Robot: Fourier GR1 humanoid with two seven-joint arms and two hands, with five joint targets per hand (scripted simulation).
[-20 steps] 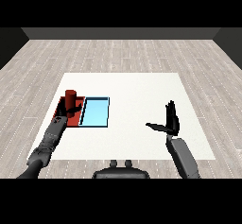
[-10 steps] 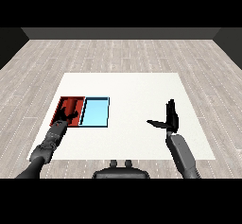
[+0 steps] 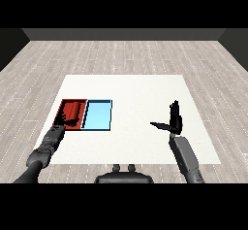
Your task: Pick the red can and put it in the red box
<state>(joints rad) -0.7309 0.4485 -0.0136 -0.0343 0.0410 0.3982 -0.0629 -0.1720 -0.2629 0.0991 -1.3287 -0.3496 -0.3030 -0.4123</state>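
Observation:
The red can [image 3: 73, 109] lies on its side inside the red tray [image 3: 63, 106] at the table's left. My left hand [image 3: 66, 123] hovers over the tray's near edge, just in front of the can, fingers relaxed and holding nothing. My right hand [image 3: 173, 121] is raised above the right part of the table, far from the trays. It is open, with its fingers pointing up and the thumb stretched out to the left.
The light blue tray [image 3: 98, 115] lies directly to the right of the red tray, sharing an edge with it. The white table [image 3: 140, 93] stretches out behind and between the two hands.
One second ago the left hand held the can upright above the red tray. The can now lies in the tray, and the hand has let go and drawn back toward me. The right hand barely moved.

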